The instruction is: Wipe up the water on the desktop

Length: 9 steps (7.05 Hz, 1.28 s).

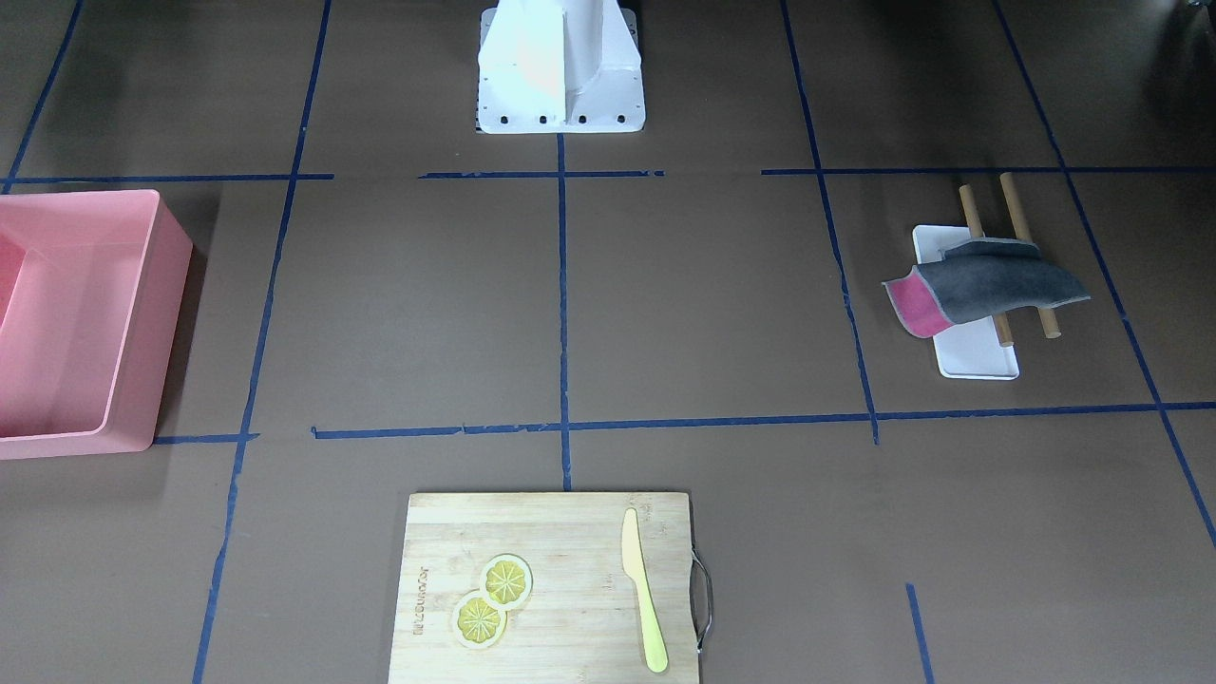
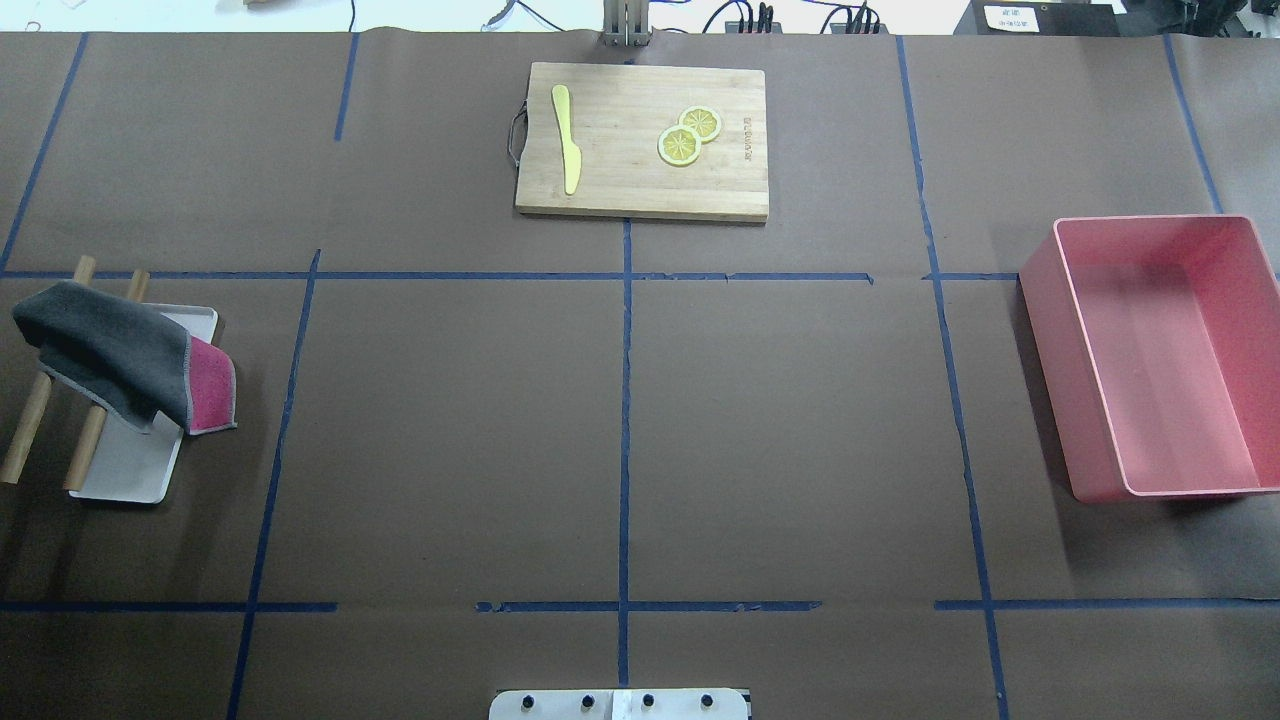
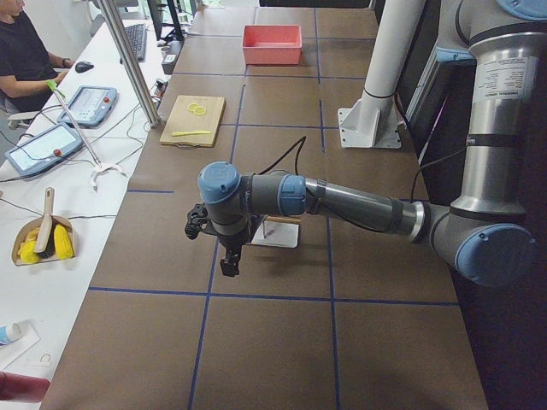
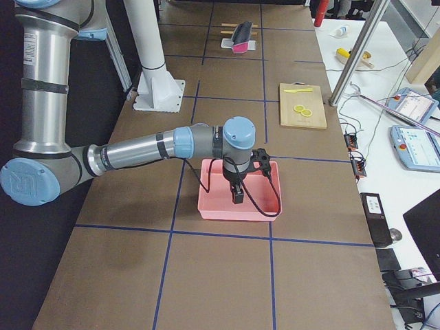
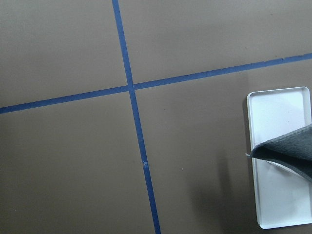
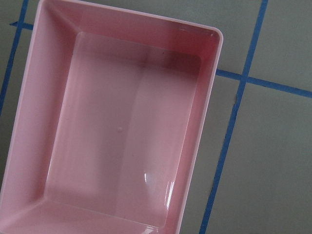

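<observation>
Dark-brown counter [image 2: 450,420], gridded with blue tape, seen from above. At its left edge a grey-and-pink cloth [image 2: 105,350] is draped over two wooden rods [image 2: 24,440], with a white tray [image 2: 130,470] beneath. Midway along the far edge, a bamboo board [image 2: 630,185] is set with a yellow knife [image 2: 567,140] and two lemon slices [image 2: 680,147]. At right, a pink bin [image 2: 1045,340] is placed near the edge. Tray and bin are separated by a broad stretch of counter. The arms are shown only in the side views: the left tool [image 3: 229,260] is hung near the tray, the right tool [image 4: 237,196] above the bin. How far either is opened cannot be told, but nothing is held. A seated operator [image 3: 21,51] is caught only by the left-end camera.
</observation>
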{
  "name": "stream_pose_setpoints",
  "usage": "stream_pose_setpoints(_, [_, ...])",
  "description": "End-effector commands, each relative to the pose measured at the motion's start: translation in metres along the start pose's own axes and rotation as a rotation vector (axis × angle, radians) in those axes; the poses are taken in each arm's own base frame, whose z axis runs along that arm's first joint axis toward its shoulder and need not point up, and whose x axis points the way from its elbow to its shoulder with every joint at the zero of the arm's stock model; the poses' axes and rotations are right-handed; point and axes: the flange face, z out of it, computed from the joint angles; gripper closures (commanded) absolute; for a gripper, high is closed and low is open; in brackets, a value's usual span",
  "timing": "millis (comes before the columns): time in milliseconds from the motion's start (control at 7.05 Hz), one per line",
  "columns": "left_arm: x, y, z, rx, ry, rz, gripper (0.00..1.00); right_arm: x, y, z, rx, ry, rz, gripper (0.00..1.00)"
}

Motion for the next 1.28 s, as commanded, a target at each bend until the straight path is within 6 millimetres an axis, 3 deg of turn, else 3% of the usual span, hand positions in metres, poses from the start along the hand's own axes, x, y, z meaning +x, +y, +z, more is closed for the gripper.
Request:
stream_pose_setpoints(0, [-0.004, 0.001, 0.004, -0.001, 0.004, 0.004, 0.00, 0.001, 0.001, 0.001, -0.002, 0.001, 0.001, 0.00])
stream_pose_setpoints(284, [-0.005, 0.006, 0.009, 0.036, 0.000, 0.044, 0.00, 0.001, 0.004, 0.002, -0.005, -0.003, -0.006, 0.00])
stream_pose_setpoints(426, [0.011, 0.003, 0.021, 0.022, 0.004, 0.083, 0.00, 0.001, 0.004, 0.002, -0.004, -0.003, -0.007, 0.00])
stream_pose_setpoints(709, [0.106, -0.026, 0.060, -0.020, 0.026, 0.068, 0.00, 0.001, 0.004, 0.003, -0.006, -0.006, 0.002, 0.00])
stream_pose_setpoints(993, [0.164, -0.042, 0.074, 0.056, 0.070, -0.047, 0.00, 0.000, 0.003, 0.002, -0.003, -0.007, -0.003, 0.00])
stream_pose_setpoints(1135, [0.179, -0.043, 0.087, 0.035, 0.079, -0.060, 0.00, -0.001, 0.002, 0.001, -0.002, -0.007, -0.004, 0.00])
